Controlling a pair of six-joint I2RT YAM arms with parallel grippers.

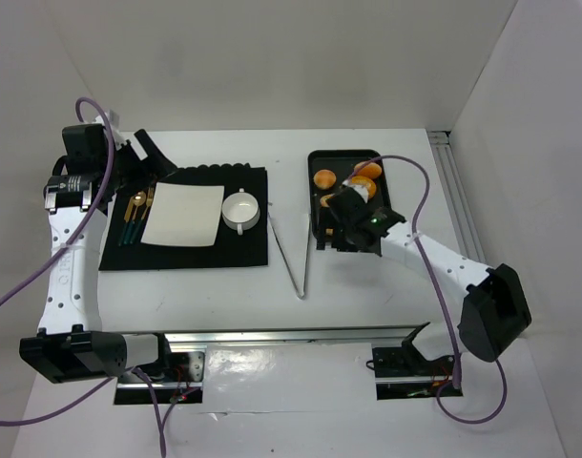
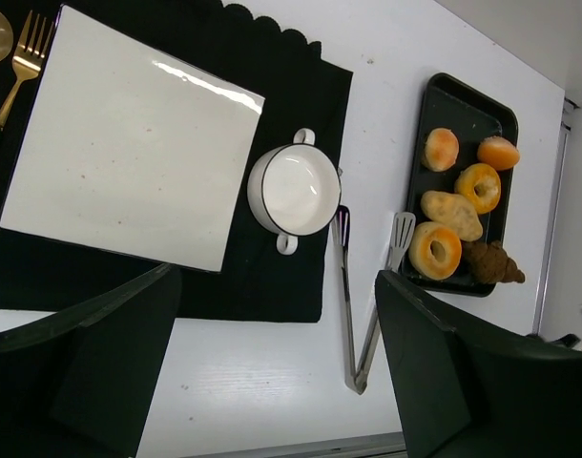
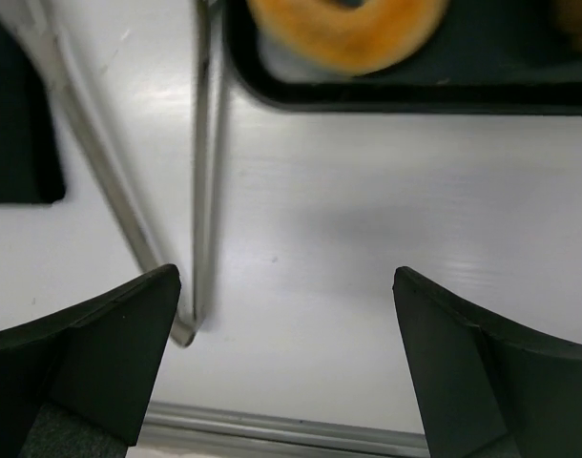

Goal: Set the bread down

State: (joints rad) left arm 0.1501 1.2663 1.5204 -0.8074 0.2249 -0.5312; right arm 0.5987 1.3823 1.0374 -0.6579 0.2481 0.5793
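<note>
The white desk (image 1: 367,296) fills the overhead view. On its left half lies a black placemat (image 1: 248,250). The placemat carries a square white plate (image 1: 184,215), with a small two-handled white bowl (image 1: 241,210) just right of it and gold cutlery (image 1: 138,202) at its left edge. Right of centre, toward the top, sits a black tray (image 1: 343,162). Steel tongs (image 1: 293,258) lie on the bare desk between placemat and tray.

All the bread is in that tray. The left wrist view shows two ring doughnuts (image 2: 420,256), two round rolls (image 2: 441,149), a long roll (image 2: 451,215) and a croissant (image 2: 491,262).

These pieces are probably light, soft and easily crushed, and the croissant likely flakes. A gentle close across a roll's width, or over one side of a ring, seems the safest hold. The nearest ring is the most reachable.

The right gripper (image 3: 284,277) has its fingers spread wide and empty. It hangs over bare desk just outside the tray's rim, with the tongs' hinge end at the lower left of its view. That doughnut is at the top edge of the view.

The left gripper (image 2: 277,277) is equally wide open and holds nothing. In the overhead view it sits at the upper left, above the placemat, touching nothing.
</note>
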